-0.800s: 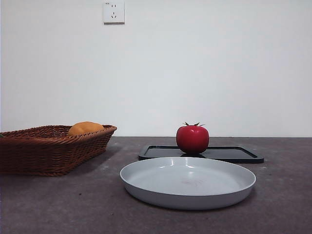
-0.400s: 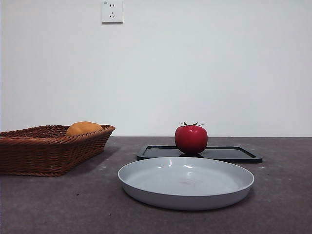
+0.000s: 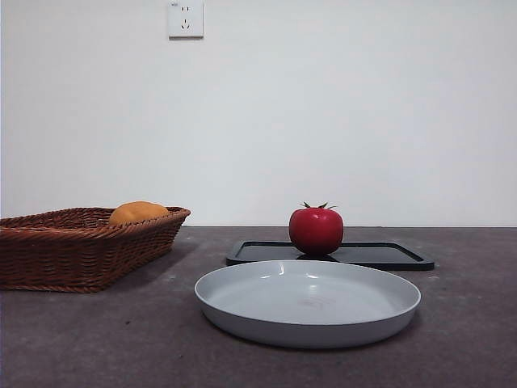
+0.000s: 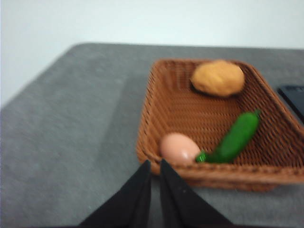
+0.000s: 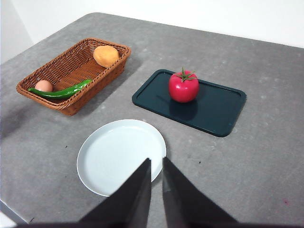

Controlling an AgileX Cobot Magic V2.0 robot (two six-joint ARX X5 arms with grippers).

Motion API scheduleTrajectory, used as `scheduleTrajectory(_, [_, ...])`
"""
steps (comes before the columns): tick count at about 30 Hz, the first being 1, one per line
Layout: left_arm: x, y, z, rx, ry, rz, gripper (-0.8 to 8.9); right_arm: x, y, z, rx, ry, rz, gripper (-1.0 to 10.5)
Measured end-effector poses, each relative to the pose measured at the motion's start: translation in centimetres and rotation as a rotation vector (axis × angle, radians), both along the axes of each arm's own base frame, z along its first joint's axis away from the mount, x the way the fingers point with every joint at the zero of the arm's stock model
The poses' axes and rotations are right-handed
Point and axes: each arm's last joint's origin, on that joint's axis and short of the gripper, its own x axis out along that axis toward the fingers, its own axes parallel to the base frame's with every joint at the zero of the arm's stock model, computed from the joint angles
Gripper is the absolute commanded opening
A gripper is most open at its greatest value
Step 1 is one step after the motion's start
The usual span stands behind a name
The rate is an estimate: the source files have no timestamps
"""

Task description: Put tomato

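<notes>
Soft, even light fills all three views, leaving only faint shadows beneath the basket (image 3: 85,246) and plate (image 3: 307,301). The tomato (image 5: 183,87) carries small bright glints and a dim reflection on the tray (image 5: 209,107). The left wrist view is blurred throughout, softest beyond its jaws.

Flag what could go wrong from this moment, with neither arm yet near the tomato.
1. The tomato is round and glossy and sits on a smooth dark tray; a slightly off-centre pinch could roll it away or let it slip.
2. The white plate lies just in front of the tray, so a low reach might clip its rim.
3. The right gripper looks nearly shut, and would need opening before it descends.
</notes>
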Motion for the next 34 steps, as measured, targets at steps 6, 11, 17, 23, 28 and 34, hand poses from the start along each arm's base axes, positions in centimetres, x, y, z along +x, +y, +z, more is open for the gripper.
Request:
scheduleTrajectory(6, [0.1,0.0,-1.5,-0.005,-0.013,0.002,0.29,0.0,0.0,0.0,0.000,0.000,0.000,0.3])
scheduleTrajectory(11, [0.1,0.0,-1.5,-0.012,-0.039,0.003,0.29,0.0,0.0,0.0,0.000,0.000,0.000,0.3])
scheduleTrajectory(17, [0.1,0.0,-1.5,-0.009,-0.039,0.003,0.29,0.0,0.0,0.0,0.000,0.000,0.000,0.3])
scheduleTrajectory(23, [0.1,0.0,-1.5,0.013,-0.039,0.000,0.29,0.0,0.0,0.0,0.000,0.000,0.000,0.3])
scheduleTrajectory(28, [0.1,0.0,-1.5,-0.011,-0.039,0.004,0.29,0.0,0.0,0.0,0.000,0.000,0.000,0.3])
scheduleTrajectory(34, [0.1,0.0,-1.5,-0.024,-0.039,0.006,0.29,0.0,0.0,0.0,0.000,0.000,0.000,0.3])
